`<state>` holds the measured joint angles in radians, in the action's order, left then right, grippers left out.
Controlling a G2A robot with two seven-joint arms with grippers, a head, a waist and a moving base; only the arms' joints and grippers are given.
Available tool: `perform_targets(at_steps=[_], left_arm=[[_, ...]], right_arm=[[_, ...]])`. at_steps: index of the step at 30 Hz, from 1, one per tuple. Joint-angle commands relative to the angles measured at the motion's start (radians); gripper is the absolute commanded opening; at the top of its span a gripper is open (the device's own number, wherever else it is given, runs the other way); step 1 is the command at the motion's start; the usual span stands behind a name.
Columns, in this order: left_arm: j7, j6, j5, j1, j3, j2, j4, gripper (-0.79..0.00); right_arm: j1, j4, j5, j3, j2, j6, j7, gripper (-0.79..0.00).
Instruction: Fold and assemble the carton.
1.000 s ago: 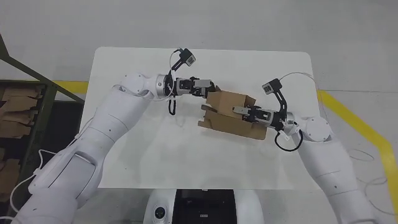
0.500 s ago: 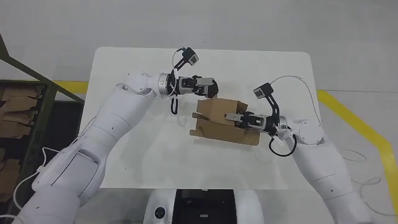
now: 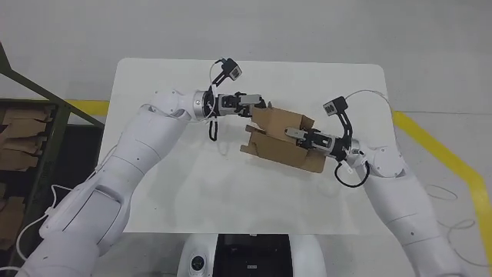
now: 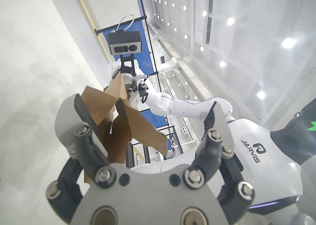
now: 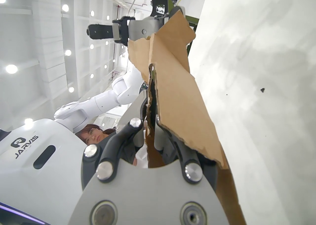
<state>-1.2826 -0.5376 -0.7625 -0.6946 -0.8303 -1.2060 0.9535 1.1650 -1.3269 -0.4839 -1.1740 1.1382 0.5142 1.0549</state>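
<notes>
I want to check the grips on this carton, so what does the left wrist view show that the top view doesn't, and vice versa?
Left wrist view: the left gripper has its fingers wide apart, a flap of the carton lying against one. Top view: the carton's whole outline, an arm at each end, over the white table. Both: the carton, the left gripper, and the right gripper at the carton's far end.

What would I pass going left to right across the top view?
Rack of flat cardboard → left edge of the table → carton → yellow floor stripe.
</notes>
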Motion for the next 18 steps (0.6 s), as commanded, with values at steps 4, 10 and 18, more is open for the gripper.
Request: perform_targets(at_steps=[4,10,18], left_arm=[[-0.008,0.008,0.011,-0.009,-0.007,0.003,0.014,0.0],[-0.012,0.012,0.021,-0.013,-0.01,0.004,0.029,0.0],[-0.023,0.024,0.016,-0.014,-0.006,0.0,0.035,0.0]], right_arm=[[0.002,-0.002,0.033,-0.011,-0.002,-0.001,-0.047,-0.785],[0.003,-0.001,0.066,-0.013,0.0,-0.008,-0.122,-0.785],[-0.007,0.012,0.103,-0.013,0.005,-0.011,-0.206,-0.785]])
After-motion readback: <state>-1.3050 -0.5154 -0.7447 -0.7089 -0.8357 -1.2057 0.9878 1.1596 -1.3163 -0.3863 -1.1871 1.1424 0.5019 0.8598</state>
